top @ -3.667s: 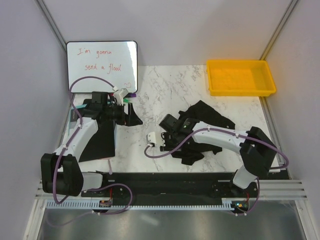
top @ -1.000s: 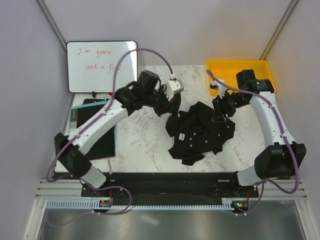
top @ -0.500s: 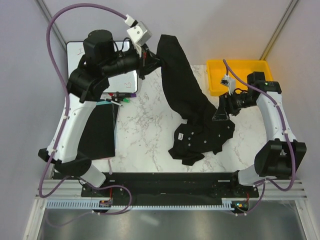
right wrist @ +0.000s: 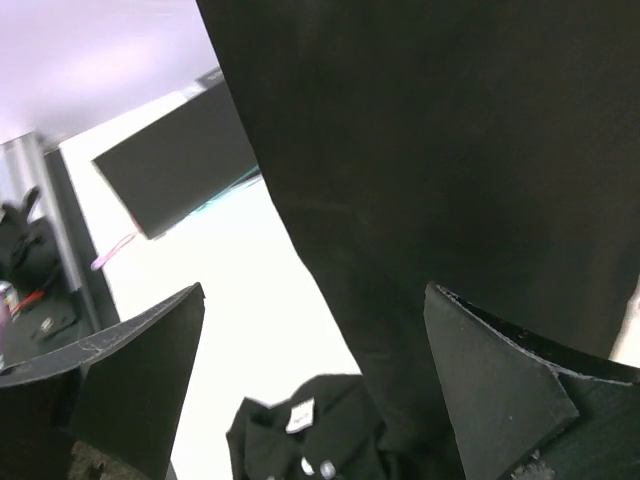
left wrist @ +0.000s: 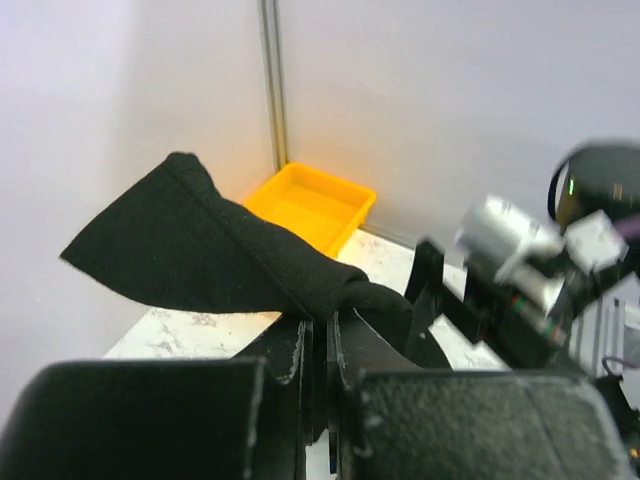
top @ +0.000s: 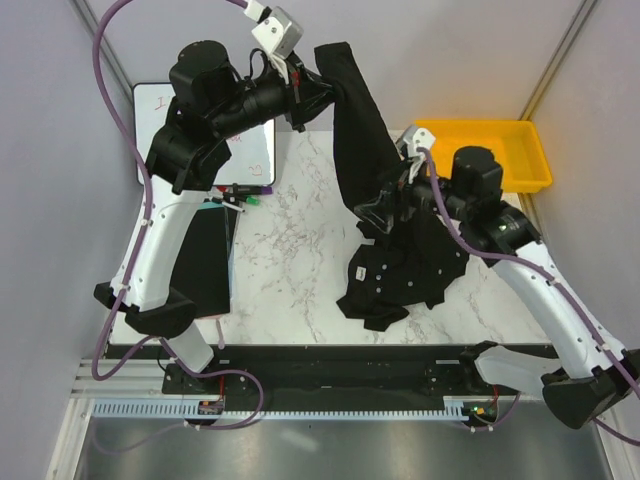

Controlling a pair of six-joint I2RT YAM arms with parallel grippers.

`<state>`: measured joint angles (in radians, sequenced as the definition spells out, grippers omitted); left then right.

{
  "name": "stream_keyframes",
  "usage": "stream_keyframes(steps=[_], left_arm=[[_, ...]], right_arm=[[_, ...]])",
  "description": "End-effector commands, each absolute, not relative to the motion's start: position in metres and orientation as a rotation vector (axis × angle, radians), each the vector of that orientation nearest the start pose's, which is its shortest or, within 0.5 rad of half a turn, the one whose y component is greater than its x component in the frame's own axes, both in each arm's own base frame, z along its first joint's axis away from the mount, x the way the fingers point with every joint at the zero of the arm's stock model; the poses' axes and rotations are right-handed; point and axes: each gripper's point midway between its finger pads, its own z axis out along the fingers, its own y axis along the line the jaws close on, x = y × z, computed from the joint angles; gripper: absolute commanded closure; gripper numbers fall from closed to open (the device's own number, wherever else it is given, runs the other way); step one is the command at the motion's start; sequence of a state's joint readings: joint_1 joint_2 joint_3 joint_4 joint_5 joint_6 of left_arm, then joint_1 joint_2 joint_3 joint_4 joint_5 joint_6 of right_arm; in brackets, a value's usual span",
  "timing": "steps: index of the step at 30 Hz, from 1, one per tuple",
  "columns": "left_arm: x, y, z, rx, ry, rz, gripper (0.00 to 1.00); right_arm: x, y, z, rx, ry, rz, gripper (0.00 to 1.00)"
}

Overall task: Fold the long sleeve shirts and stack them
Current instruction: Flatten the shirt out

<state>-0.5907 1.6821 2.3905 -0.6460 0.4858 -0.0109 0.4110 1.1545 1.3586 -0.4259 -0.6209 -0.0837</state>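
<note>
At the left edge the flat black board [top: 195, 270] lies on the marble table [top: 290, 270]; above it the left gripper [top: 320, 95] is raised high, clamped narrow on one end of the black long sleeve shirt [top: 385, 265]; the cloth hangs down to a crumpled heap mid-table; the right gripper [top: 375, 213] faces the hanging cloth, jaws spread wide, gripping nothing; the yellow tray [top: 525, 150] sits far right.

The white marble-patterned bench [top: 290, 270] carries a yellow tray [top: 520, 150] at its far right corner. A whiteboard [top: 150, 130] with red handwriting stands at the far left, partly hidden. A flat black board [top: 200, 270] lies along the left edge, with markers [top: 245, 192] just beyond it.
</note>
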Motion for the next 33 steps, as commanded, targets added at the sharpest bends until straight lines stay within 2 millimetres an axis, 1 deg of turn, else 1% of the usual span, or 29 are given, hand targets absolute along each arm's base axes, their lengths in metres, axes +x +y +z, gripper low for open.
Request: stream_keyframes(steps=[1, 2, 3, 4, 5, 6, 7, 8, 9, 10, 11, 12, 14, 15, 18, 19, 20, 22, 23, 24, 25, 26, 27, 28, 29, 30, 31, 32, 33], left_arm=[[0.31, -0.294, 0.607, 0.658, 1.219, -0.846, 0.98], [0.311, -0.295, 0.608, 0.65, 1.216, -0.847, 0.98], [0.316, -0.292, 0.609, 0.62, 1.224, -0.835, 0.98], [0.319, -0.291, 0.609, 0.604, 1.228, -0.827, 0.98], [0.322, -0.29, 0.611, 0.584, 1.227, -0.817, 0.98], [0.327, -0.286, 0.612, 0.554, 1.232, -0.794, 0.98], [0.328, -0.283, 0.615, 0.538, 1.224, -0.782, 0.98], [0.328, -0.28, 0.62, 0.523, 1.213, -0.772, 0.98], [0.329, -0.275, 0.626, 0.504, 1.193, -0.749, 0.98], [0.33, -0.271, 0.629, 0.489, 1.186, -0.734, 0.98], [0.331, -0.268, 0.632, 0.47, 1.182, -0.719, 0.98], [0.332, -0.258, 0.638, 0.433, 1.171, -0.676, 0.98], [0.335, -0.246, 0.643, 0.392, 1.169, -0.63, 0.98], [0.333, -0.237, 0.648, 0.362, 1.159, -0.607, 0.98], [0.33, -0.223, 0.658, 0.334, 1.129, -0.558, 0.98], [0.322, -0.216, 0.669, 0.326, 1.095, -0.551, 0.98], [0.319, -0.212, 0.673, 0.328, 1.077, -0.534, 0.98], [0.306, -0.201, 0.687, 0.312, 1.034, -0.527, 0.98], [0.305, -0.193, 0.691, 0.305, 1.024, -0.474, 0.98], [0.302, -0.185, 0.695, 0.288, 1.015, -0.451, 0.98], [0.296, -0.177, 0.7, 0.281, 0.999, -0.429, 0.98], [0.294, -0.171, 0.703, 0.288, 0.986, -0.384, 0.98], [0.294, -0.163, 0.704, 0.261, 0.99, -0.351, 0.98], [0.293, -0.158, 0.704, 0.254, 0.99, -0.327, 0.98], [0.294, -0.155, 0.699, 0.261, 1.004, -0.299, 0.98], [0.294, -0.153, 0.695, 0.26, 1.018, -0.286, 0.98], [0.295, -0.153, 0.689, 0.269, 1.035, -0.28, 0.98], [0.3, -0.155, 0.672, 0.289, 1.082, -0.261, 0.98], [0.305, -0.156, 0.66, 0.298, 1.114, -0.249, 0.98]], right_arm=[[0.301, 0.257, 0.369, -0.69, 1.55, 0.682, 0.02], [0.308, 0.258, 0.363, -0.649, 1.576, 0.629, 0.02], [0.309, 0.271, 0.355, -0.683, 1.571, 0.615, 0.02], [0.31, 0.276, 0.342, -0.679, 1.594, 0.596, 0.02], [0.321, 0.271, 0.336, -0.612, 1.62, 0.52, 0.02], [0.327, 0.278, 0.323, -0.596, 1.645, 0.5, 0.02], [0.332, 0.277, 0.311, -0.58, 1.671, 0.469, 0.02], [0.338, 0.274, 0.302, -0.528, 1.697, 0.451, 0.02], [0.348, 0.265, 0.293, -0.475, 1.713, 0.38, 0.02], [0.352, 0.259, 0.283, -0.454, 1.712, 0.34, 0.02], [0.354, 0.254, 0.279, -0.473, 1.705, 0.294, 0.02], [0.356, 0.246, 0.276, -0.454, 1.713, 0.253, 0.02], [0.353, 0.24, 0.261, -0.471, 1.751, 0.216, 0.03], [0.35, 0.235, 0.257, -0.473, 1.764, 0.198, 0.04], [0.348, 0.223, 0.228, -0.494, 1.813, 0.134, 0.07], [0.347, 0.218, 0.213, -0.502, 1.841, 0.109, 0.13], [0.351, 0.21, 0.206, -0.49, 1.859, 0.093, 0.19], [0.353, 0.204, 0.193, -0.518, 1.884, 0.083, 0.33], [0.355, 0.198, 0.19, -0.52, 1.895, 0.068, 0.35], [0.356, 0.196, 0.193, -0.525, 1.887, 0.077, 0.4], [0.354, 0.191, 0.191, -0.57, 1.897, 0.071, 0.48], [0.349, 0.188, 0.186, -0.62, 1.924, 0.115, 0.49], [0.342, 0.186, 0.194, -0.654, 1.912, 0.166, 0.5], [0.338, 0.18, 0.196, -0.75, 1.892, 0.171, 0.53], [0.329, 0.172, 0.19, -0.815, 1.918, 0.203, 0.53], [0.325, 0.163, 0.192, -0.876, 1.901, 0.184, 0.53], [0.322, 0.157, 0.19, -0.948, 1.898, 0.187, 0.55], [0.325, 0.133, 0.179, -1.016, 1.915, 0.146, 0.55], [0.329, 0.123, 0.177, -1.046, 1.92, 0.146, 0.55]])
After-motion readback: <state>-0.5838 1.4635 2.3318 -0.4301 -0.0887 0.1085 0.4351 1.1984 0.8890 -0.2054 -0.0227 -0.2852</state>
